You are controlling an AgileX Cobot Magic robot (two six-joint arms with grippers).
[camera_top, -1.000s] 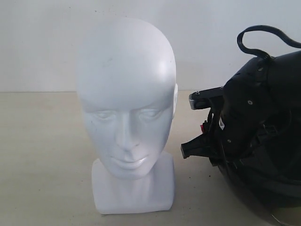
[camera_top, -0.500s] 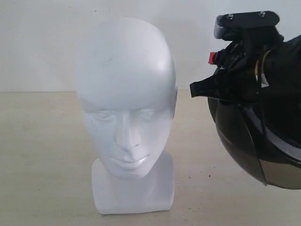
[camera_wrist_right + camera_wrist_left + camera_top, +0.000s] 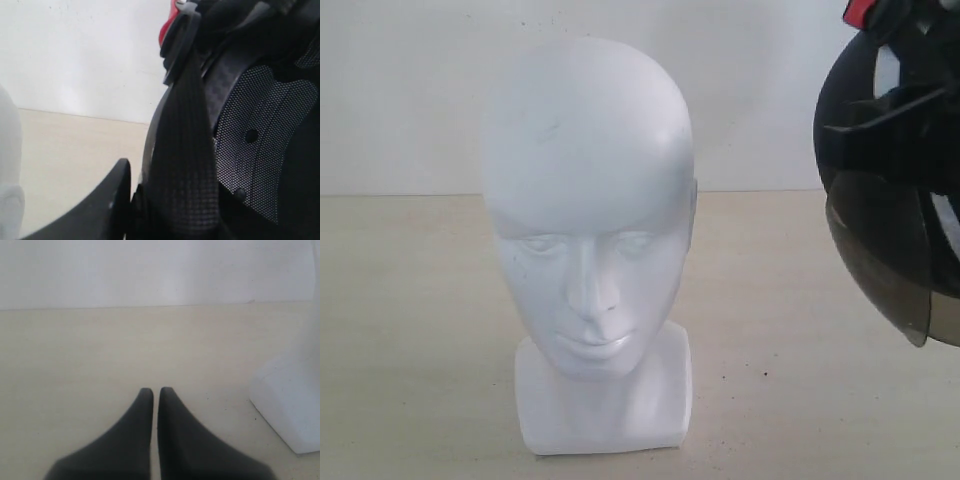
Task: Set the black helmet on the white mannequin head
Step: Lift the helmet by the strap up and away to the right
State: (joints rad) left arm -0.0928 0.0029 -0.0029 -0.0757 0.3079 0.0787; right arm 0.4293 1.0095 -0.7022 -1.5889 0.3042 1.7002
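**A bare wall and a pale tabletop under soft light**

We see a plain off-white wall [image 3: 410, 90] running across the back and meeting a cream, matte tabletop [image 3: 410, 330] along a straight, level seam. A few tiny dark specks dot the tabletop toward the front right of the exterior view. The light is soft and even with only faint shadows, and a few faint marks show near the wall's top.

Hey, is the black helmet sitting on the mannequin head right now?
No, the black helmet hangs in the air at the right edge of the exterior view, apart from the bare white mannequin head.
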